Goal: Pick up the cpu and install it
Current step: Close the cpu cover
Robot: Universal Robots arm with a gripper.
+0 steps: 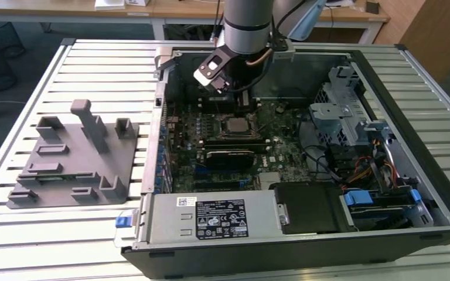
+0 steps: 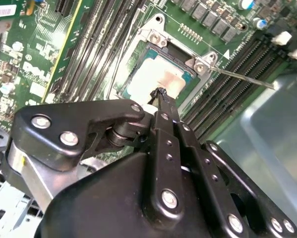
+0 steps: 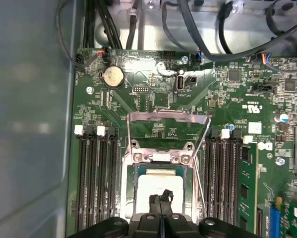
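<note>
Your hand (image 2: 159,94), a black linkage gripper on the single arm, has its two fingers pressed together into a narrow point, with nothing held between them. In both wrist views that point hangs right over the cpu (image 2: 150,79), a small flat square chip with a pale silvery-grey metal top. The cpu lies flat inside the square socket with a silvery metal surround (image 3: 128,188), directly beneath your fingertips. Whether the tips touch the chip's top cannot be told.

Just beyond the socket from your hand, a hinged metal retention frame (image 3: 168,115) lies swung open against the green motherboard (image 3: 227,104). A thin wire lever (image 2: 242,79) sticks out beside the socket. Long black memory slots (image 3: 96,183) run along both sides of the socket, flanking your hand. Farther past the open frame sits a round silver coin battery (image 3: 112,77).

In the exterior view, your arm reaches down into an open black computer case (image 1: 287,257) lying on a slatted metal table (image 1: 53,246). A grey plastic fixture tray with upright posts (image 1: 77,158) rests on the table outside the case, well apart from your hand, toward the exterior view's left.
</note>
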